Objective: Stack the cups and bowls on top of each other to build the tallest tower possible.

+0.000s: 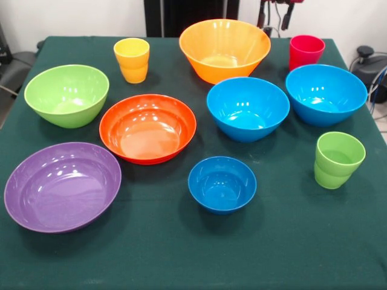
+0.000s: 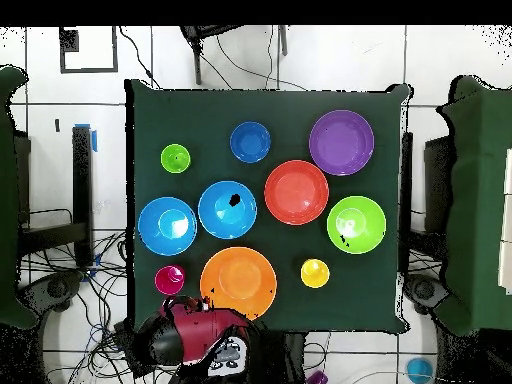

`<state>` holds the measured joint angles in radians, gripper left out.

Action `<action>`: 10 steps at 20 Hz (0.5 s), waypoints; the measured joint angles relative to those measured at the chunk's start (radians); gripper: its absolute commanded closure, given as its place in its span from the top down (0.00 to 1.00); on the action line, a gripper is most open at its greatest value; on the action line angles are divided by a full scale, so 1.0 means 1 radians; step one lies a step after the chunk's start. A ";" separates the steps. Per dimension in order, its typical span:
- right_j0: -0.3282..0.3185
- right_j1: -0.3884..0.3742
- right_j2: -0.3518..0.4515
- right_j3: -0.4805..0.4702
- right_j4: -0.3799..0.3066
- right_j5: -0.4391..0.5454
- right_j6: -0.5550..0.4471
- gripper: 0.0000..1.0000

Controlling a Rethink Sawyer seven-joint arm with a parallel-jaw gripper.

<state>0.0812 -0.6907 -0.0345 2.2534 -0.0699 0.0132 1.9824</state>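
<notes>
Looking down, we see the arm (image 2: 195, 335) folded off the table's robot-side edge; the front view shows only gripper (image 1: 275, 12) tips at top, but it is open. Nothing stacked: bowls (image 1: 148, 128) and cups (image 1: 132, 59) sit apart on the dark green cloth (image 1: 193, 254). Purple bowl (image 1: 62, 186) nears the camera-side left corner; that front edge strip lies bare. Cables (image 2: 70, 300) litter the floor.

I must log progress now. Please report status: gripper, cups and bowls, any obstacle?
Gripper drawn back at the far edge, open. All bowls and cups separate on the green table, nothing stacked. Red-pink cup nearest the gripper.
</notes>
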 measured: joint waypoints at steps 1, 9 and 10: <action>0.000 0.000 -0.001 -0.002 0.000 0.000 0.000 1.00; 0.000 0.000 -0.008 -0.026 0.000 0.003 0.000 1.00; 0.000 0.000 -0.010 -0.033 0.000 0.003 0.000 1.00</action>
<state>0.0812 -0.6906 -0.0445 2.2199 -0.0701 0.0162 1.9824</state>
